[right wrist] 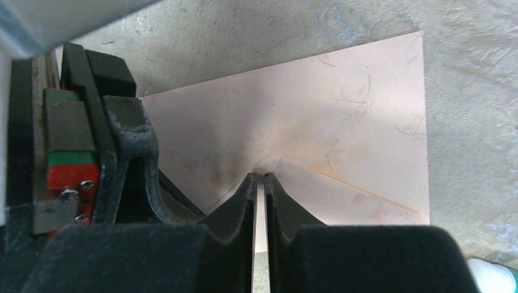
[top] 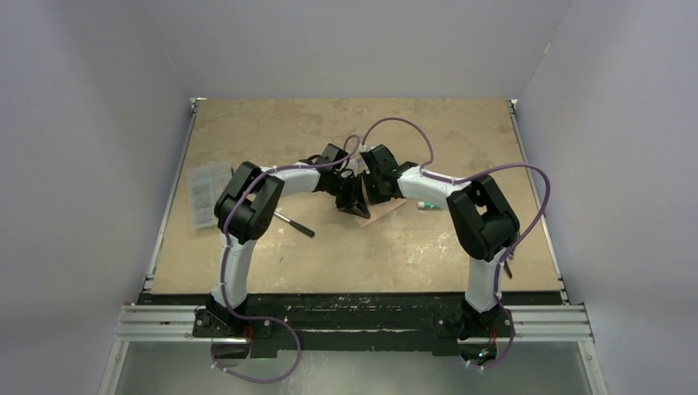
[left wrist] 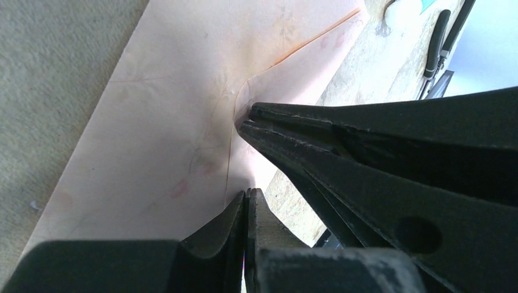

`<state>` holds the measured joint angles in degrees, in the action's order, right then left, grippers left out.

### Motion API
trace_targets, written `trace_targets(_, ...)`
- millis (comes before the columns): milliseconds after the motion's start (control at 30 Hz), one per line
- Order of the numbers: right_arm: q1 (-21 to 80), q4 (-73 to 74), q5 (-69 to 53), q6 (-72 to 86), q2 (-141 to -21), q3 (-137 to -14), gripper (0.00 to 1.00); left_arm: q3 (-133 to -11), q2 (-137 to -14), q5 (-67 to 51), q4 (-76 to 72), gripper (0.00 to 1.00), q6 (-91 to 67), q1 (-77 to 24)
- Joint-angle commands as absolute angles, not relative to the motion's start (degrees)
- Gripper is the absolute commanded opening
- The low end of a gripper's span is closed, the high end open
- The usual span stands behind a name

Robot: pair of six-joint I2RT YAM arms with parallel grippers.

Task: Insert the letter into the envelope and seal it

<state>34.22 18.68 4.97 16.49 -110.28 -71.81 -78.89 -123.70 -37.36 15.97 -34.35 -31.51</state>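
Salmon envelope [right wrist: 342, 104], fibrous matte paper, flat on chipboard table [top: 329, 123], long axis across right wrist view, triangular flap [right wrist: 317, 189] folded down, left gripper [left wrist: 247, 194], right gripper [right wrist: 259, 177] both pinched closed, left at envelope edge, right seemingly at flap tip.

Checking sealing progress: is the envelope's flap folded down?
Yes, the flap lies folded over the envelope, its tip at the right gripper.

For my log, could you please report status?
Left pincer shut on envelope edge; right pincer shut on flap tip. Letter not visible. Nothing obstructing.
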Motion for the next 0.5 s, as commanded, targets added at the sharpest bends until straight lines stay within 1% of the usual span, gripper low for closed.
trace_targets(0, 34.32, 24.11, 12.14, 18.25, -113.43, -72.29, 0.11, -76.22, -129.73, -23.46, 22.65, 0.00, -27.34, -30.67)
trace_targets(233, 34.28, 25.99, 17.18, 16.99, -112.80, -70.43, 0.14, -75.94, -129.82, -23.39, 22.87, 0.00, -27.25, -30.41)
trace_targets(467, 33.90, 26.57, 18.29, 16.95, -111.84, -69.40, 0.15, -75.35, -129.57, -23.29, 22.74, 0.00, -27.23, -30.32)
